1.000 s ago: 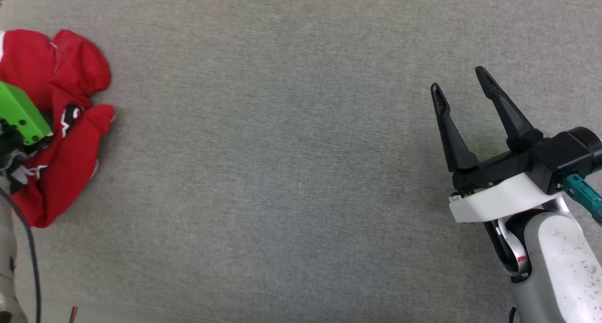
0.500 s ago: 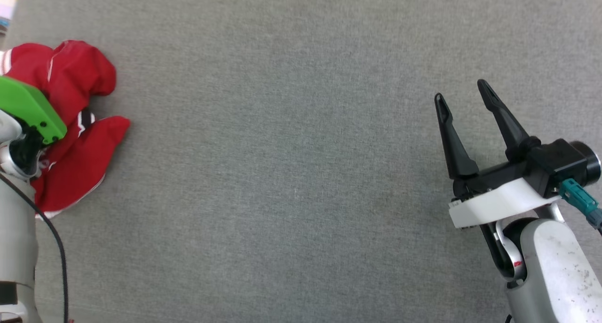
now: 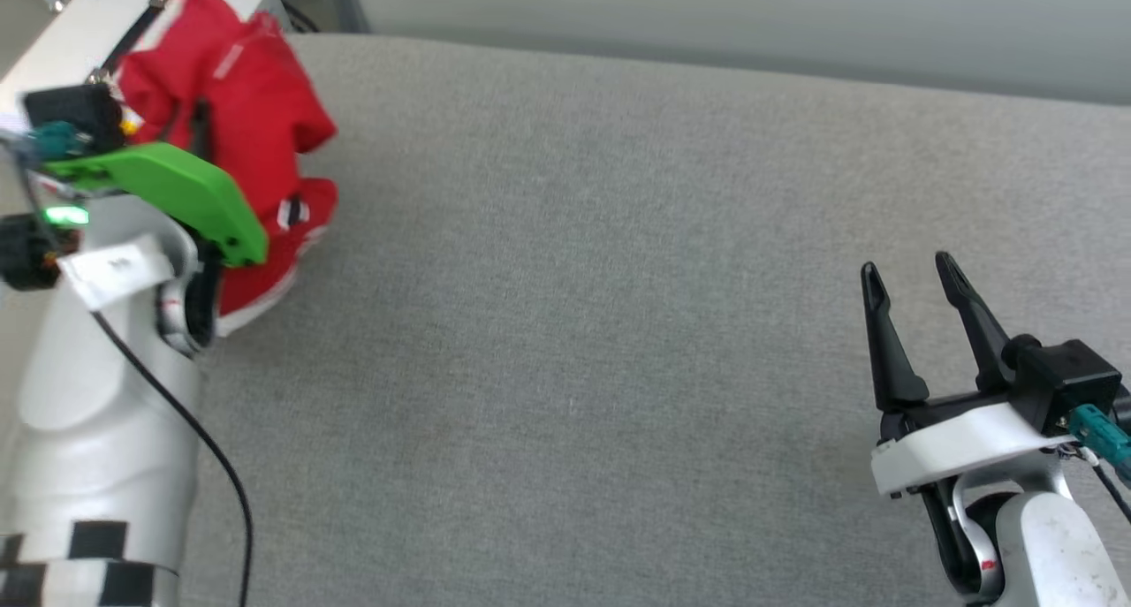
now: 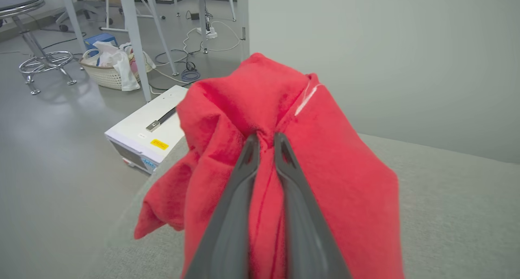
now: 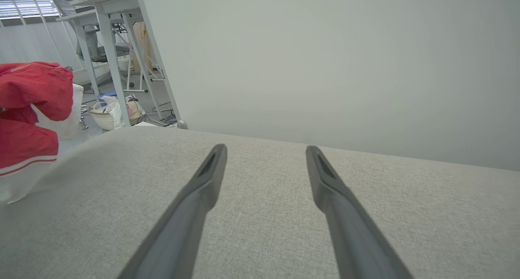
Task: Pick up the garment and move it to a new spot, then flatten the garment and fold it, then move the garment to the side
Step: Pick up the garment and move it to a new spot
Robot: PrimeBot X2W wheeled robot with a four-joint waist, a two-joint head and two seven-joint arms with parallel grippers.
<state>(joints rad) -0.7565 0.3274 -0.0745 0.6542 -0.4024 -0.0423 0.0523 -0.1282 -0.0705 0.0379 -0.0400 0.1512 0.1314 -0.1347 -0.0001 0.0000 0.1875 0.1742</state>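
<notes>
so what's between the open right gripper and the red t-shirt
Only bare grey fabric surface, per the head view, between right gripper and crumpled red T-shirt.

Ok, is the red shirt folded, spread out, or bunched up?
Bunched up: the garment hangs in crumpled lumps from the left gripper, shut on a pinch of cloth.

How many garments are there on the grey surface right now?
1: the red garment, bunched at the grey surface's far left edge, pinched in the left gripper. The left arm may hide more behind it.
</notes>
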